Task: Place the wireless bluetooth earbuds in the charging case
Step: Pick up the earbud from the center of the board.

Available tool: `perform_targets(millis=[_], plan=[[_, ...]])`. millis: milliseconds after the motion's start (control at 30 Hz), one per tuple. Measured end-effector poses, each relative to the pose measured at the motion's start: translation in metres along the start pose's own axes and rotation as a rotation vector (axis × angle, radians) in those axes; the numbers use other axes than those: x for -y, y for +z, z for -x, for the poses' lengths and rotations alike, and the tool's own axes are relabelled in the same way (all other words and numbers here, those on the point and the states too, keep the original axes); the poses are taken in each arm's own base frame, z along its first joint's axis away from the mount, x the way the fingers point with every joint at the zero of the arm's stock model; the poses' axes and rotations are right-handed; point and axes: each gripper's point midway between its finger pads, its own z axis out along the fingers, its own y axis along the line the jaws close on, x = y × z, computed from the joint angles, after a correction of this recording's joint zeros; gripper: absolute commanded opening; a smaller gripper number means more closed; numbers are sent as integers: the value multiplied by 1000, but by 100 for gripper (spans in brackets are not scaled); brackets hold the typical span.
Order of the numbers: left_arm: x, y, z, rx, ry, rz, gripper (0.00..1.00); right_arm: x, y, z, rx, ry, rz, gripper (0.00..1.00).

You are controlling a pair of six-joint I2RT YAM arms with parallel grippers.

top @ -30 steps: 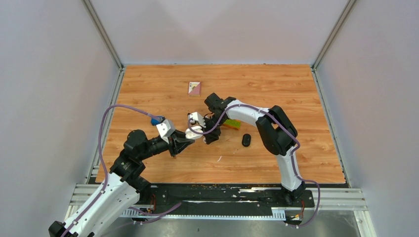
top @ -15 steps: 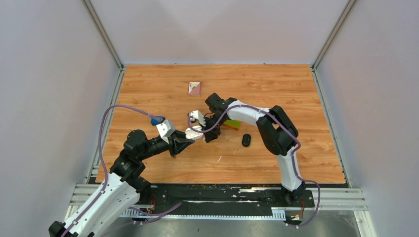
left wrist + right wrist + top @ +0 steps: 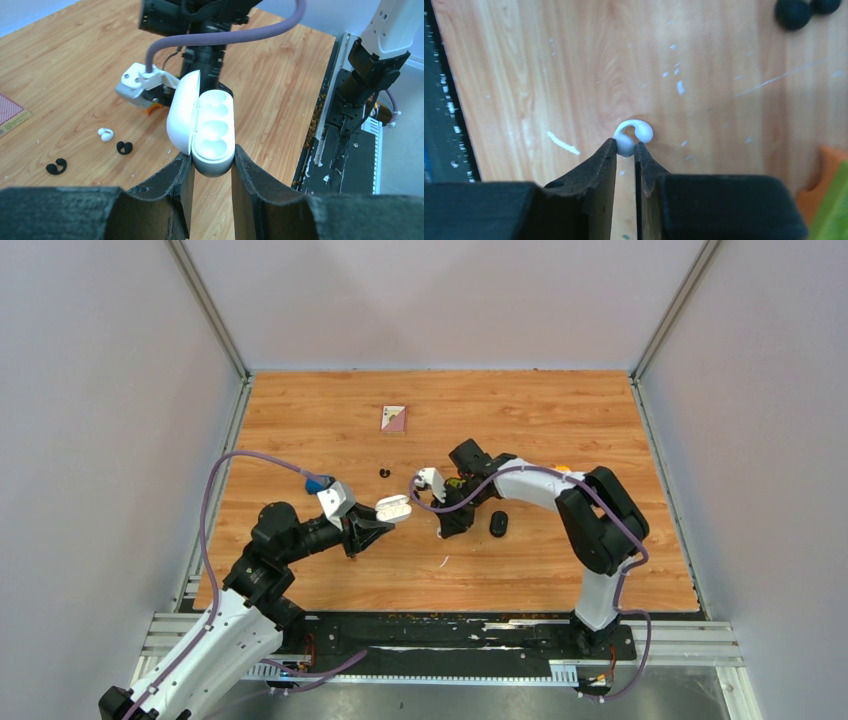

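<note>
White earbud (image 3: 631, 135) sat pinched in right end effector (image 3: 625, 150); left end effector (image 3: 212, 165) clamped the open case (image 3: 210, 130). We judged slow, aligned seating best.

A robotics lab test cell. A wood-grain desk (image 3: 560, 410) is boxed in by plain pale panels (image 3: 100, 420), held by aluminium posts (image 3: 208, 308) at its far corners. Along its near edge runs a slotted metal rail (image 3: 690, 645) (a black base plate (image 3: 450, 632) on top) carrying two cabled robot arms (image 3: 215, 640).
</note>
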Motion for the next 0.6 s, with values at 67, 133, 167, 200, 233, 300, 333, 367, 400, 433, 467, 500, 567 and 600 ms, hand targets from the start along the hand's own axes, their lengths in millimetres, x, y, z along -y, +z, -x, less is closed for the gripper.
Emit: perform_targets(millis=[67,133,167,200,233,300,333,367,400,433,467,500,567,600], plan=[[0,0,0,-1,-1,0,0,-11,-4,-7,5,33,-2,16],[0,0,0,-1,-3,-1,0,-23,-9,-17,13,81,-10,29],[0,0,0,-2,-4,-1,0,-29,-12,-21,19,106,-17,32],[0,0,-1,-2,-4,-2,0,-35,-14,-25,24,134,-21,34],[0,1,-1,-3,-5,-2,0,-39,-16,-27,32,154,-23,35],[0,1,-1,-5,-6,-2,0,-46,-18,-27,43,182,-9,35],[0,1,-2,-7,-7,-2,0,-49,-19,-24,51,191,7,33],[-1,2,-2,-8,-8,-2,0,-52,-20,-21,49,201,24,30],[-1,2,-2,-9,-9,-2,0,-53,-23,-16,42,208,37,29],[-1,2,-3,-10,-9,-2,0,-52,-26,-12,38,207,43,28],[-1,2,-3,-10,-9,-2,0,-50,-31,-4,41,200,47,28],[-1,2,-3,-10,-9,-2,0,-46,-37,4,51,178,47,28],[-1,2,-3,-10,-9,-2,0,-38,-49,17,76,123,39,28],[-1,2,-2,-9,-9,-2,0,-31,-57,20,89,71,31,26]])
